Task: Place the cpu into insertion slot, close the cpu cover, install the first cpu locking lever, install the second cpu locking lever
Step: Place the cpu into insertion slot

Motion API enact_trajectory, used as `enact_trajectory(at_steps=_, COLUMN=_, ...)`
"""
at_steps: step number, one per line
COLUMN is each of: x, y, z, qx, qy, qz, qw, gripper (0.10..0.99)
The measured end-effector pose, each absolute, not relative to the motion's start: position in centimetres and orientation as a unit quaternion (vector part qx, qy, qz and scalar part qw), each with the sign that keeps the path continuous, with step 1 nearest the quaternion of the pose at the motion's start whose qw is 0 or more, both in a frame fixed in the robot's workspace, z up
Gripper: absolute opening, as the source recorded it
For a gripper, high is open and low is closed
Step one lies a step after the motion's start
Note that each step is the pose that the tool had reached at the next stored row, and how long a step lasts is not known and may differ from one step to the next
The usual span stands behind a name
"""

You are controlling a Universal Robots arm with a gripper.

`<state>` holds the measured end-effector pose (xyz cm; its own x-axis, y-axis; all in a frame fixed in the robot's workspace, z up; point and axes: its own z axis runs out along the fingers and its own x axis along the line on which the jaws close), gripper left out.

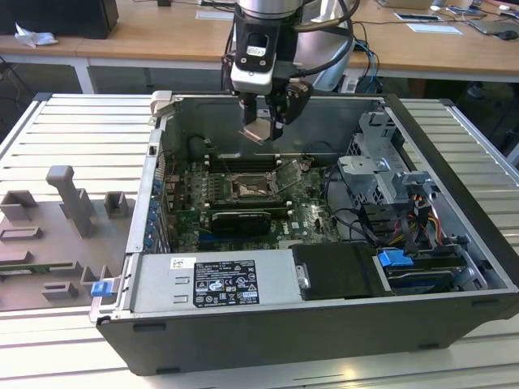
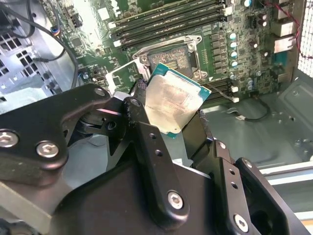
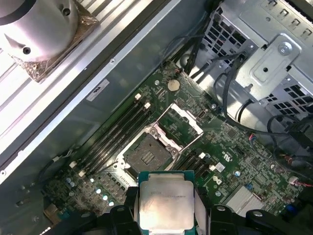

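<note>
The light is bright and even and seems to come from above. In the exterior view the table (image 1: 73, 130) looks pale, and the inside of the case (image 1: 203, 121) is more shaded. In the second wrist view, the board (image 2: 93, 12) shows clearly. The cpu (image 2: 171, 105) shines softly in both wrist views.

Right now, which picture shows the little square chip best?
The second wrist view: the cpu looks big, nearly its whole silvery face showing, pinched in the claw. The first wrist view shows it partly behind the claw. The exterior view shows it small and tilted.
</note>
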<state>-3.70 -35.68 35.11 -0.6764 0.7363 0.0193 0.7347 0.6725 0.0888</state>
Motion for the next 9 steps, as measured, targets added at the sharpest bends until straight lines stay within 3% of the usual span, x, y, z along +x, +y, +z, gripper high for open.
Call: enact_trajectory(at_steps=9, x=-3.70, y=-35.68, z=34.92, qx=0.483, qy=0.875, qz=0.044, qw=0.013, gripper=0.541)
